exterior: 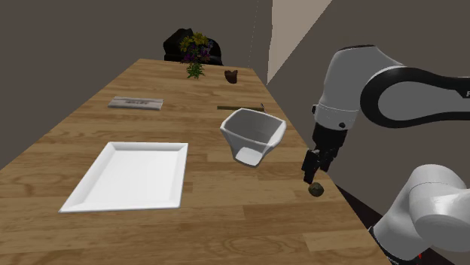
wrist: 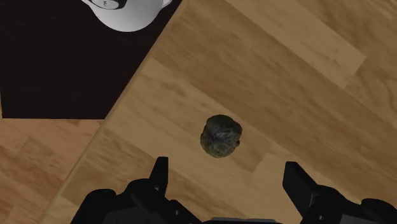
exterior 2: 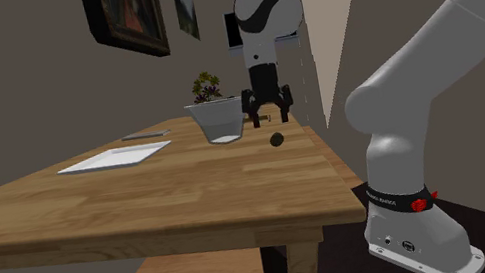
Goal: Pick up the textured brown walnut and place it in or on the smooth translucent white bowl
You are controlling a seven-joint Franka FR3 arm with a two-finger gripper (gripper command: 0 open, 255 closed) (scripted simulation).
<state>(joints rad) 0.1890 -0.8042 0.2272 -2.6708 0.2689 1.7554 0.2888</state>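
White rounded arm (exterior: pixel 354 75), dark joints, black claw (exterior 2: pixel 269 116), red base marks.

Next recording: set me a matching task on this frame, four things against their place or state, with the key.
1. walnut
2. bowl
3. tray
4. gripper

A. open, hovering, holding nothing
B. flat and white, on the table at the shoulder view's left
C. dark and lumpy, lying just below the gripper
D. white and deep, near mid-table

Pairs: 1-C, 2-D, 3-B, 4-A
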